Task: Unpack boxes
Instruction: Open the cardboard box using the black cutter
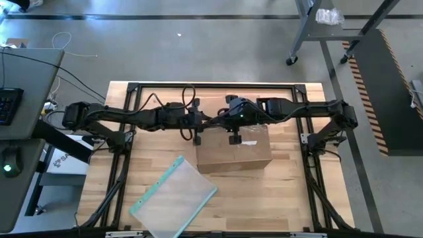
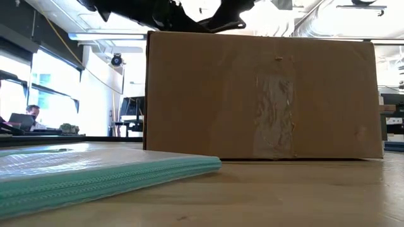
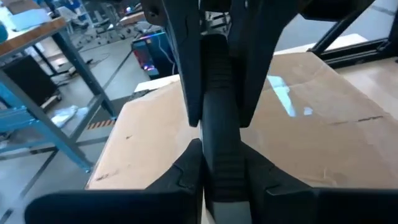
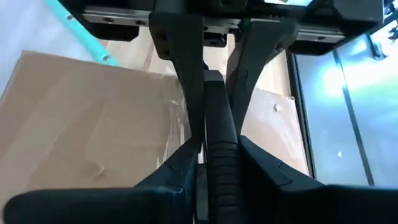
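Light wooden surface (image 1: 277, 198) inside a black metal frame (image 1: 218, 86). Grey concrete floor (image 1: 165, 46) around it, a dark line running across the far side. Left: grey desk (image 1: 20, 132) with a keyboard (image 1: 8, 106), a mouse (image 1: 9, 160) and a loose white cable (image 1: 63, 41). Far right: grey metal stand on casters (image 1: 310, 30), and a dark mat with a striped orange edge (image 1: 390, 92). The low view shows white walls, bright windows (image 2: 57, 82) on the left, a long ceiling light (image 2: 104, 38), and a person sitting at a laptop (image 2: 22, 120) far left.
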Tool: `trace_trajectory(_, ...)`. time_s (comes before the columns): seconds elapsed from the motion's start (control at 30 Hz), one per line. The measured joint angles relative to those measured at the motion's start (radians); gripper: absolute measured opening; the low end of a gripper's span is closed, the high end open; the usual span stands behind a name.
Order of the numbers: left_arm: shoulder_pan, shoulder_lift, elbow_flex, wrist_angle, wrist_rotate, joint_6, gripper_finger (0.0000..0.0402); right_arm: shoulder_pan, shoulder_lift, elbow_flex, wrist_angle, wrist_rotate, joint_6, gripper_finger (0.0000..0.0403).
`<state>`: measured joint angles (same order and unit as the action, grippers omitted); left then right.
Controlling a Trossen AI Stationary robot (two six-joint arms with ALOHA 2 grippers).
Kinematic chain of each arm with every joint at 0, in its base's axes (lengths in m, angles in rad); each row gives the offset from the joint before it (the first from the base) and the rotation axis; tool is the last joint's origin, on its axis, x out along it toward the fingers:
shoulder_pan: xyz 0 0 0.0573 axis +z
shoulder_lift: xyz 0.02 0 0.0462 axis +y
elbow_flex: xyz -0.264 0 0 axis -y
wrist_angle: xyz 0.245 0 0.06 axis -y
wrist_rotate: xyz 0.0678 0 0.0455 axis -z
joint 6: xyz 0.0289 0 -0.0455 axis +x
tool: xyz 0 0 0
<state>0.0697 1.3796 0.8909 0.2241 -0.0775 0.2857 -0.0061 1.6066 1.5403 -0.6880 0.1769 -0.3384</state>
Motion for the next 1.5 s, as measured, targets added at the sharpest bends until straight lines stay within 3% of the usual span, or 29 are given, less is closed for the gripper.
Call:
trace_trajectory(0.23,-0.017,-0.156,-0.016,-0.040,-0.035,0.008,0.0036,-0.018,-0.060,0.000,-0.148,0.001,0.054,0.0222)
trace_trajectory(0.33,-0.018,-0.240,-0.058,0.012,-0.020,-0.001,0.0036,-0.041,-0.092,-0.064,-0.057,-0.053,0.080,0.0252)
trace_trajectory(0.43,-0.019,-0.303,-0.110,0.123,0.092,-0.024,0.0036,-0.048,-0.141,-0.234,0.299,-0.154,0.071,0.0260)
trace_trajectory(0.6,-0.021,-0.341,-0.182,0.336,0.177,-0.080,0.0036,-0.038,-0.134,-0.557,1.199,-0.263,0.121,0.0262)
trace_trajectory(0.67,-0.026,-0.340,-0.201,0.401,0.182,-0.084,0.0036,-0.033,-0.087,-0.621,1.562,-0.264,0.146,0.0262)
trace_trajectory(0.77,-0.031,-0.322,-0.204,0.431,0.181,-0.086,0.0036,-0.033,-0.003,-0.636,1.828,-0.264,0.182,0.0263)
trace_trajectory(0.9,-0.040,-0.282,-0.201,0.476,0.180,-0.091,0.0036,-0.033,0.066,-0.554,1.839,-0.266,0.188,0.0263)
trace_trajectory(1.1,-0.040,-0.247,-0.200,0.493,0.169,-0.101,0.0039,-0.033,0.102,-0.460,1.801,-0.388,0.235,0.0263)
trace_trajectory(1.2,-0.042,-0.235,-0.200,0.503,0.169,-0.101,0.0039,-0.032,0.101,-0.437,1.791,-0.396,0.267,0.0255)
trace_trajectory(1.3,-0.045,-0.224,-0.200,0.500,0.169,-0.101,0.0040,-0.032,0.103,-0.431,1.767,-0.398,0.275,0.0221)
trace_trajectory(1.5,-0.045,-0.209,-0.200,0.499,0.153,-0.115,0.0041,-0.032,0.103,-0.431,1.766,-0.403,0.271,0.0111)
